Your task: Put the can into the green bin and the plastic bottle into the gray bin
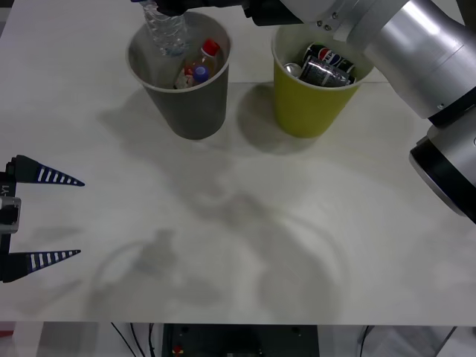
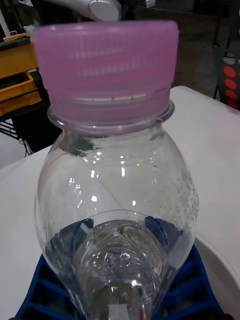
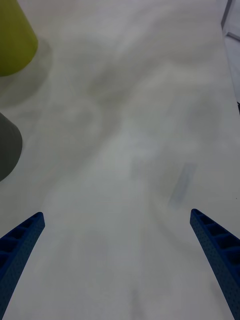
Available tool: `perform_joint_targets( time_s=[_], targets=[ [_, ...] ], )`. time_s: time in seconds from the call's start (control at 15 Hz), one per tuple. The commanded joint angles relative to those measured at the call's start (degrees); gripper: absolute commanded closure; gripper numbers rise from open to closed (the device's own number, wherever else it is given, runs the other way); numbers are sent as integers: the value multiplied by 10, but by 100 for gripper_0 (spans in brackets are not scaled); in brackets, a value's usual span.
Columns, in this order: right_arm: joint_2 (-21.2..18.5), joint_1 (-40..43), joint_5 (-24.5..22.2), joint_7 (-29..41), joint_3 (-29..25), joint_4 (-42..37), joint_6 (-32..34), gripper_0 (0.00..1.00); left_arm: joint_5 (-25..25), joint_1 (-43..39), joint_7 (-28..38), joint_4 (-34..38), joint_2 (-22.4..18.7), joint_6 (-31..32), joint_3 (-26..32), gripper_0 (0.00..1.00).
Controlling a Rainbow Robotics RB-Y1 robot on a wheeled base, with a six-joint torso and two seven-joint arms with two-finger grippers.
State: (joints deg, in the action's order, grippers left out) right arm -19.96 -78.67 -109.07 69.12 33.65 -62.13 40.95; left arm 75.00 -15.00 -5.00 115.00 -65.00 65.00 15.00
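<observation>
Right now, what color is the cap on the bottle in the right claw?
Pink. The cap of the plastic bottle shows best in the right wrist view.

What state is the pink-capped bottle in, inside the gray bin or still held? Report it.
Still held. The right claw grips the plastic bottle, whose lower end hangs just inside the gray bin rim, not released.

The right gripper [image 2: 120,295] is squeezing the plastic bottle [image 2: 117,200] between its blue fingers [image 2: 47,290], and the pink cap [image 2: 106,65] is pointing up.
</observation>
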Motion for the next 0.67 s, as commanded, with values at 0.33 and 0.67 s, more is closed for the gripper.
perform_joint_targets(
  time_s=[0.33, 0.67],
  targets=[
    [0, 1, 9, -11, 14, 9, 1, 0, 0, 0, 0, 0, 0, 0, 0, 0],
    [-37, 1, 85, -35, 13, -19, 26, 0, 0, 0, 0, 0, 0, 0, 0, 0]
  ],
)
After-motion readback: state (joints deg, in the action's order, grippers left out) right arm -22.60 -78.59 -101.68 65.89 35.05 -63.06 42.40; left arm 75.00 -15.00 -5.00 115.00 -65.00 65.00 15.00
